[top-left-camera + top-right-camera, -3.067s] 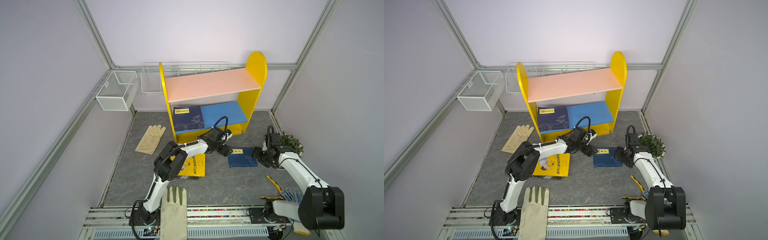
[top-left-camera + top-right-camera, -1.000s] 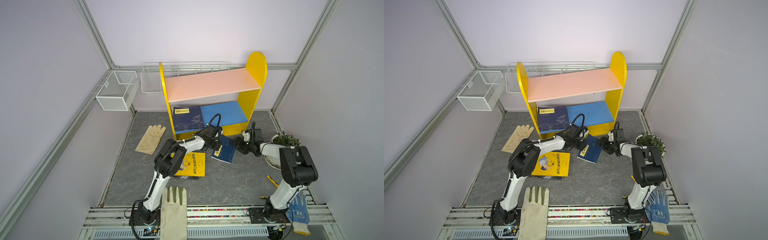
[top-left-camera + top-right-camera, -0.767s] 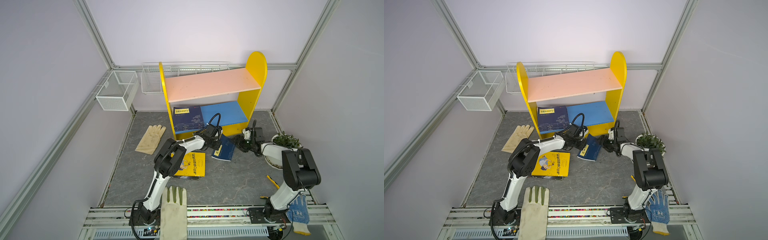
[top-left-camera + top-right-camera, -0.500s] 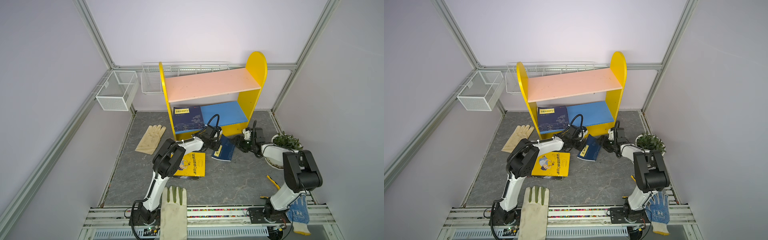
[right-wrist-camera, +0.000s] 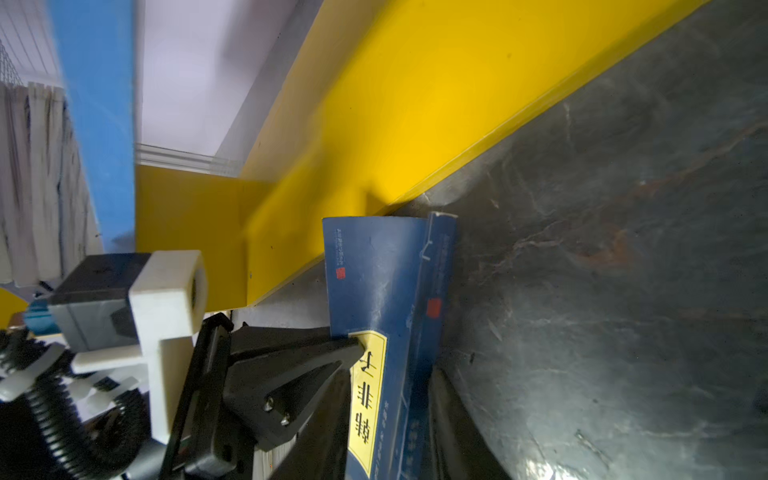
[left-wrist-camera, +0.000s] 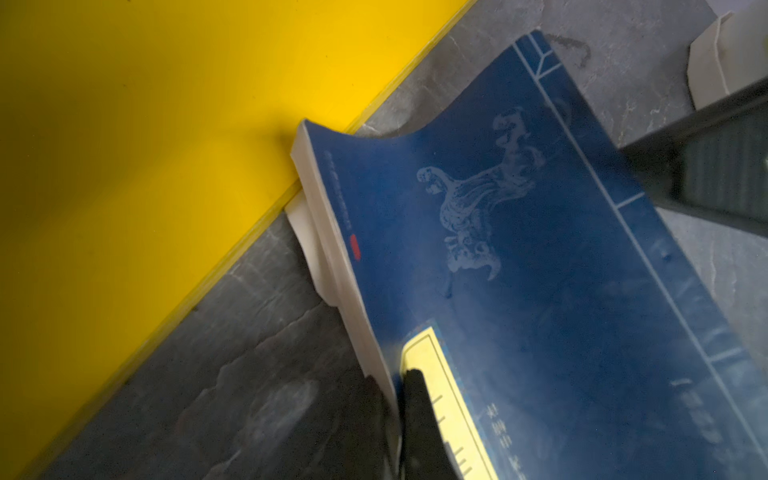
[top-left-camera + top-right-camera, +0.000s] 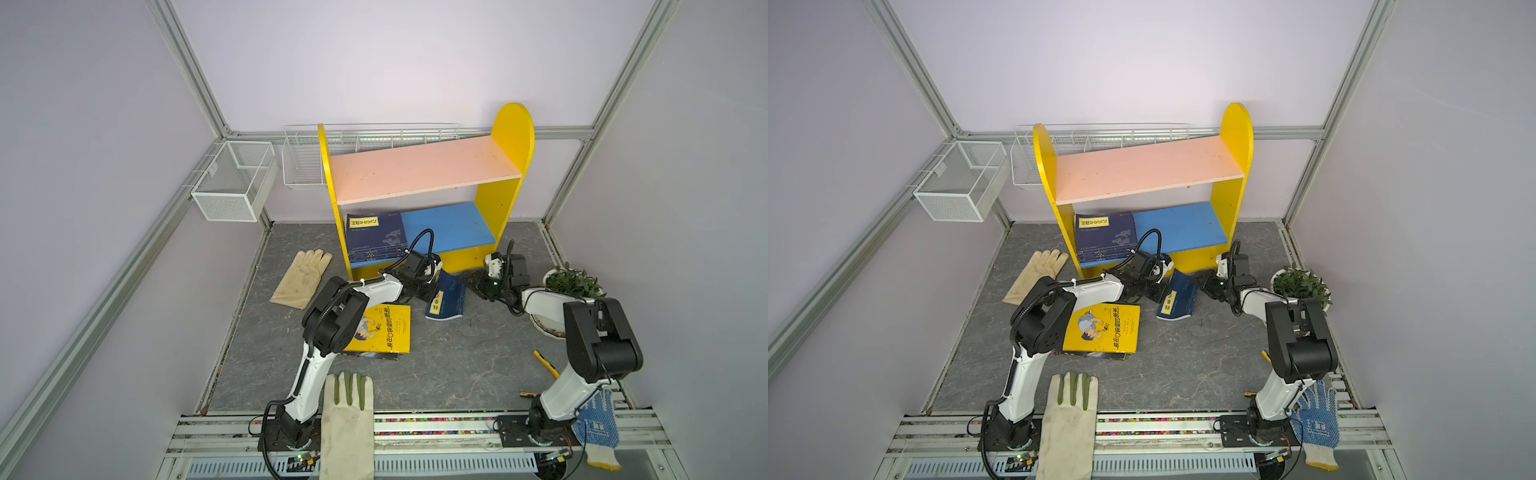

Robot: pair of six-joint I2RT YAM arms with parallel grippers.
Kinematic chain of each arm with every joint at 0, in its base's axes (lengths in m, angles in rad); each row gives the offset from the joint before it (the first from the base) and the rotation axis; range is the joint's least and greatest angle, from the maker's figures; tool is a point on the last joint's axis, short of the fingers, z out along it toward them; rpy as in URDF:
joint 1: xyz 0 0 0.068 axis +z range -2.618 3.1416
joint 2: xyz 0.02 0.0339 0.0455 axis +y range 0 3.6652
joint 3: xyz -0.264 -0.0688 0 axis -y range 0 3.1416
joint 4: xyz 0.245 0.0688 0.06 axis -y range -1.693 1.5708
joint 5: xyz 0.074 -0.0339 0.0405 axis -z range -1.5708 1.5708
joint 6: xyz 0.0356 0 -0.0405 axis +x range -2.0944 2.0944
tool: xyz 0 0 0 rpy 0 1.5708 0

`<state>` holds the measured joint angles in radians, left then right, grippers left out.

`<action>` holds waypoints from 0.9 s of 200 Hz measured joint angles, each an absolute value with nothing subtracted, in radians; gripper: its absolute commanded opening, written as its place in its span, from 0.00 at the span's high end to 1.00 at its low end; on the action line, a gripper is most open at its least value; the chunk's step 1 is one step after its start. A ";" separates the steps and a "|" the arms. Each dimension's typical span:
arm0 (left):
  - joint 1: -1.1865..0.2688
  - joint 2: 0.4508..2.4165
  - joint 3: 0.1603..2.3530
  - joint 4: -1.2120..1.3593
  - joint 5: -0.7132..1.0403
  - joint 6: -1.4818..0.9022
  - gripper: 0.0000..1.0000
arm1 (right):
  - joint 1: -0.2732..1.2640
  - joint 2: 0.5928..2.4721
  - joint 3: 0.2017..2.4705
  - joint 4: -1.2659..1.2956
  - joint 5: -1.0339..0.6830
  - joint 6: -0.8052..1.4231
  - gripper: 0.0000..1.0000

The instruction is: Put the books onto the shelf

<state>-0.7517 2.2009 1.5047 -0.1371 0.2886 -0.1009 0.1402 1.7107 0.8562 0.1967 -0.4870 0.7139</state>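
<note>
The left arm is stretching low toward the shelf, and the left tool is pinching tight on the navy book at its yellow label of black Chinese characters. The soft paperback is bending and leaning on the shelf's yellow base, near the back edge of the counter. The right tool is hovering just beside the book; it is standing partly open.

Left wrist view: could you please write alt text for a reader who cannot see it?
The left gripper clamps the edge of a navy book beside its yellow label. The book bends, one corner against the yellow shelf, over a grey floor.
</note>
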 measured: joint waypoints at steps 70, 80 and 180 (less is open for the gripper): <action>-0.747 2.193 1.477 -0.091 0.341 -0.142 1.00 | 0.201 1.750 0.920 0.105 -0.494 0.649 0.69; -0.746 2.191 1.471 -0.081 0.348 -0.146 1.00 | 0.205 1.753 0.921 0.086 -0.495 0.637 0.73; -0.748 2.038 1.332 0.026 0.435 -0.179 0.28 | 0.167 1.497 0.819 0.014 -0.522 0.593 0.94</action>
<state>-0.7483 2.0377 1.3319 0.0257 0.4351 -0.1787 0.1669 1.4967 0.8188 0.0135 -0.5224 0.5934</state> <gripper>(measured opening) 0.680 0.109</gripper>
